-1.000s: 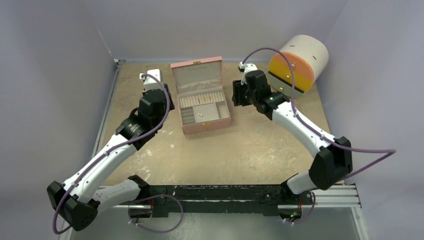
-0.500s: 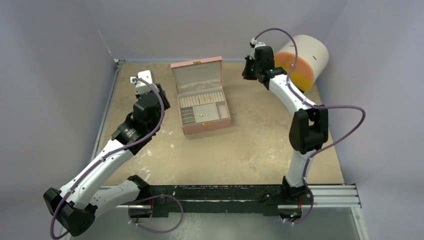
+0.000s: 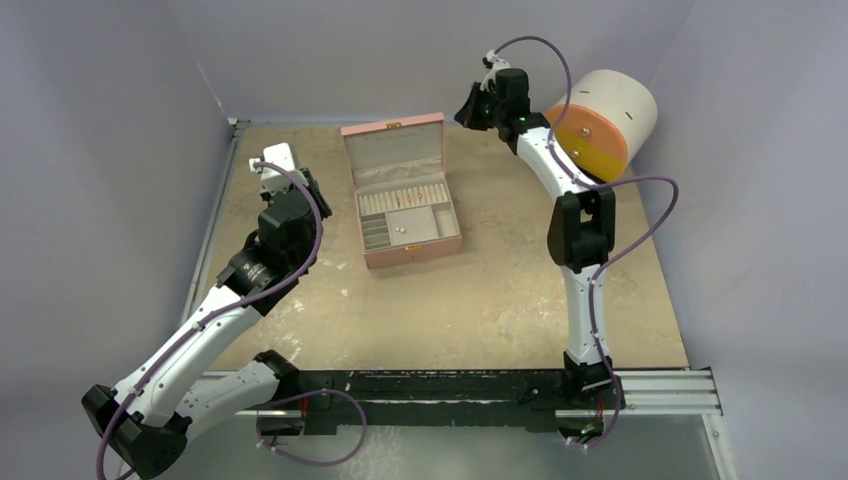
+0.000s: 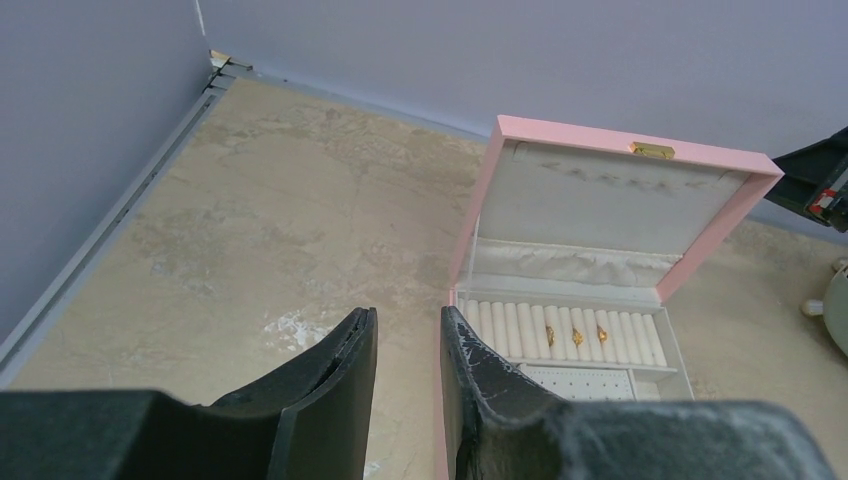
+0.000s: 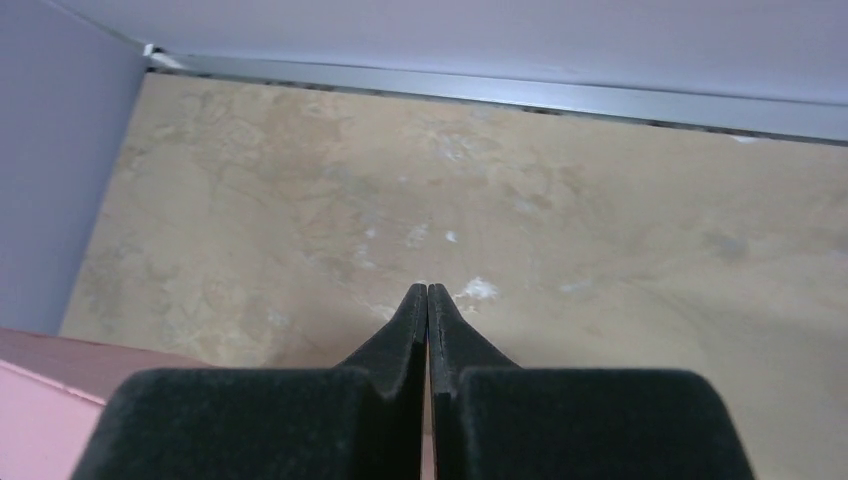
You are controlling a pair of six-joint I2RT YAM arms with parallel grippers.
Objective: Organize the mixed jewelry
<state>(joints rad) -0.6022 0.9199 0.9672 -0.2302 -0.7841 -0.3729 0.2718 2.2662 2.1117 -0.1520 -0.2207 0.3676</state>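
Left gripper point(image 4: 407, 320) hangs slightly spread and empty beside the open pink jewelry box point(image 4: 600, 195). 3 gold pieces point(image 4: 576, 337) sit in its ring rolls point(image 4: 510, 330). Right gripper point(image 5: 427, 292) is pressed together, empty.

White-shelled left arm point(image 3: 195, 335) and right arm point(image 3: 578, 300), chunky black joints. Purple cables point(image 3: 528, 39) looped alongside. Black wedge fingers point(image 4: 330, 390).
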